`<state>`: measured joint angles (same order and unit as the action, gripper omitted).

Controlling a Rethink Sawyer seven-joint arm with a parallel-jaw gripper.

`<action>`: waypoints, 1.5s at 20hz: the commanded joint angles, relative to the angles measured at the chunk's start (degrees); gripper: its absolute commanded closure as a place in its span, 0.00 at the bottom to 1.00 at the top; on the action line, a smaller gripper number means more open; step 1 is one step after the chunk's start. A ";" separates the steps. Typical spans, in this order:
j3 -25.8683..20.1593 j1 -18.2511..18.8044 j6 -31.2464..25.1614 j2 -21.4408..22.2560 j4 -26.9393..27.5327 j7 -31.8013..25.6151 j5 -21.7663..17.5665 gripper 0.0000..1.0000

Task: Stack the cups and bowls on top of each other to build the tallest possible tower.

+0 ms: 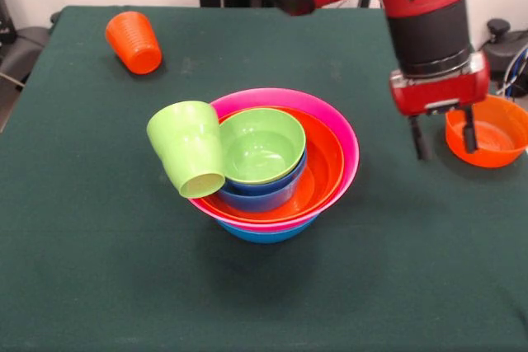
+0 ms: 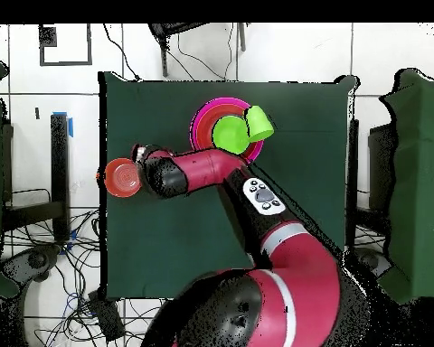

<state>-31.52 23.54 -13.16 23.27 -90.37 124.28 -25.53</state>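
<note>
The green desk carries the tower at its centre: blue, pink and orange bowls nested, smaller blue and lime-green bowls inside. A lime-green cup leans tipped against its left rim. At right, the gripper, fingers spread and empty, hangs just beside a small orange bowl. Far left lies the ribbed orange cup.

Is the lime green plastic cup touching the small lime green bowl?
Touching. The front view shows the tipped lime green cup leaning against the small lime green bowl's rim.
</note>
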 commanded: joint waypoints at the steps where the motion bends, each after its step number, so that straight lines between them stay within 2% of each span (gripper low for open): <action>1: -4.04 2.57 -10.72 -3.48 4.29 -13.06 -3.14 0.00; 11: -6.81 4.88 -15.07 -2.97 4.27 -13.89 -3.48 0.00; 17: -6.93 4.60 -13.97 0.65 0.06 -10.39 -3.88 0.00; 20: -7.40 3.65 -15.05 5.66 -3.29 -6.52 -1.45 0.00; 24: -8.66 3.25 -15.55 8.72 -5.95 -4.61 0.23 0.00; 30: -8.57 3.19 -14.02 8.20 -6.79 -4.04 -0.36 0.00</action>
<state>-38.65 28.04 -22.35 31.02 -93.74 124.28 -25.54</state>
